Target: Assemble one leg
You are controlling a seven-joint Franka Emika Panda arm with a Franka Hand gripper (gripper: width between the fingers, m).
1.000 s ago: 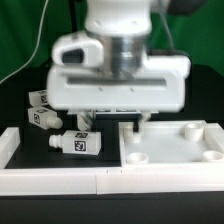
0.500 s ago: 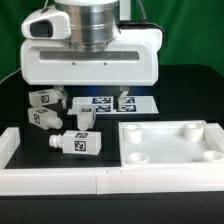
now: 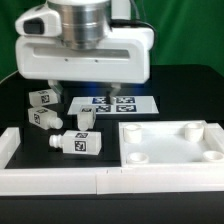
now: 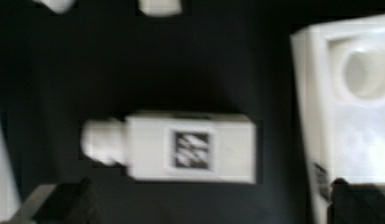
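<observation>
Black tabletop [image 4: 47, 80] beneath, the arm [image 3: 84, 18] points straight down over the lying leg [image 4: 171, 148], pincer [image 4: 210, 205] spread wide and empty.

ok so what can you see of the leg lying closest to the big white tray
The small stubby white plastic peg lies on its side on the black table, narrower round end toward the exterior view's left. A black-and-white square tag shows on its blocky body. Only the table touches it.
</observation>
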